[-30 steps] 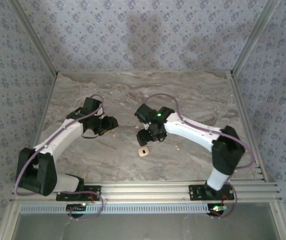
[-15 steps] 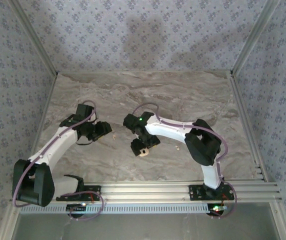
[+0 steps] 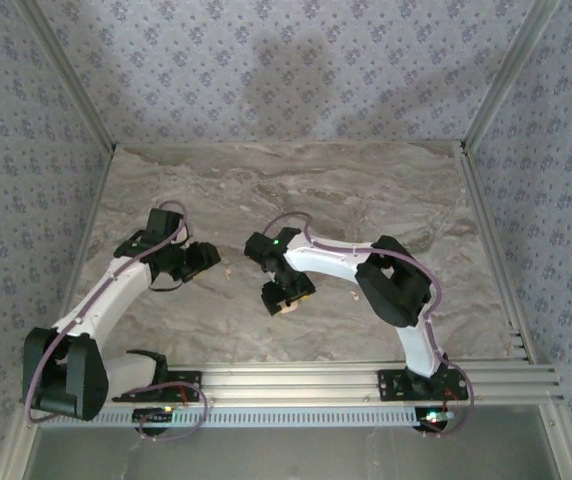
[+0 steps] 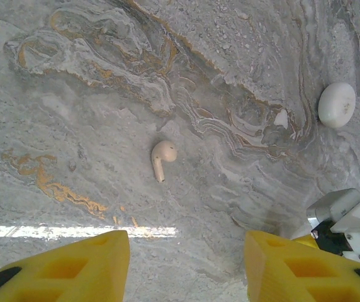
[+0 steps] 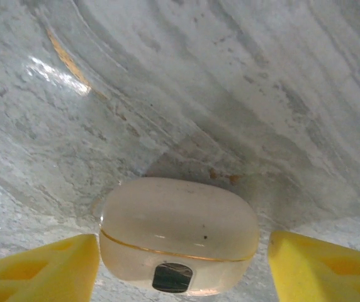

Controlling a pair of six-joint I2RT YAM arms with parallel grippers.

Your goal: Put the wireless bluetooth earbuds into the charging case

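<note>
Earbud (image 4: 161, 157) and case (image 4: 337, 104) both lie on the desk (image 3: 396, 190), a grey marble-look slab with rust-orange veins and a slight sheen.

The left gripper (image 4: 186, 251) hangs over the desk with its yellow, hollow-celled fingers spread wide and nothing between them. The right gripper (image 5: 181, 251) is spread too. Its fingers flank the case (image 5: 179, 220) with a gap on each side, so they are not touching it. The case is cream-tan, glossy and pillow-shaped, ringed by a thin gold seam, with a small dark window in its near face.

From the left wrist, another object is a smooth white oval, far ahead and well to the right of the left gripper, and well apart from the earbud. No seam or opening can be made out on it.

The earbud lies ahead of the left gripper's gap, slightly left of centre, on its side. Its bulbous head is at the far end and its short stem points back toward the fingers. That long axis runs roughly along the reach, square to the closing line, so the fingers would close across the narrow stem. The left arm is the nearer one. Small, rounded plastic on polished stone looks liable to skid if one finger lands first.
</note>
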